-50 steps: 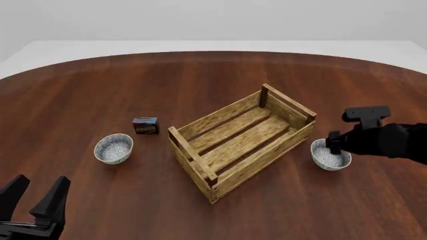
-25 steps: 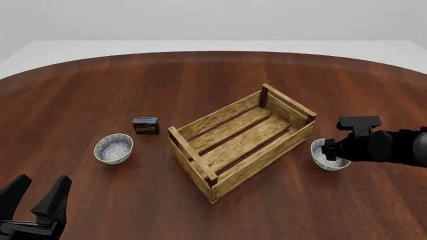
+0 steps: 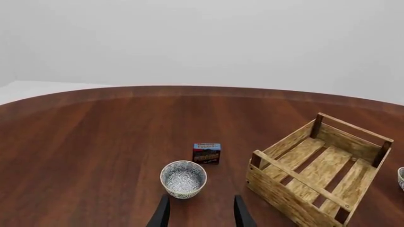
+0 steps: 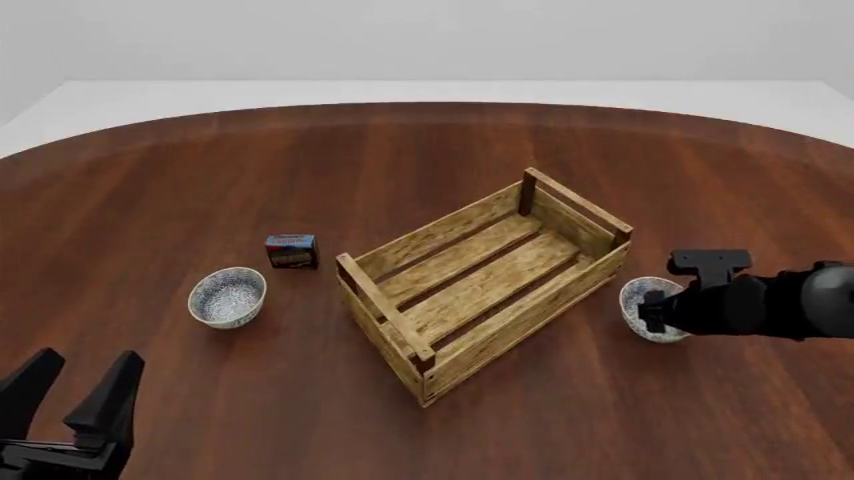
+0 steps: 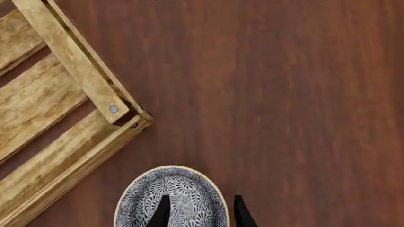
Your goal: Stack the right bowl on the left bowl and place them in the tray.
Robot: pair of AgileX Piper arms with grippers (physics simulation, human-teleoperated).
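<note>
The tray [image 4: 483,283] is set near the middle of the worktop [image 4: 427,150], turned at an angle. The left bowl [image 4: 227,296] is placed well to its left, with the small box [image 4: 291,250] just behind it. The right bowl [image 4: 650,306] is placed just beside the tray's right side, partly covered by the right hand [image 4: 661,312]. The left hand [image 4: 78,395] is positioned at the near left corner, in front of the left bowl.

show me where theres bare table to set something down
Bare wood lies between the left bowl and the tray, and across the far side beyond the small box. It is crowded at the right bowl, where the right tool straddles its rim beside the tray.
</note>
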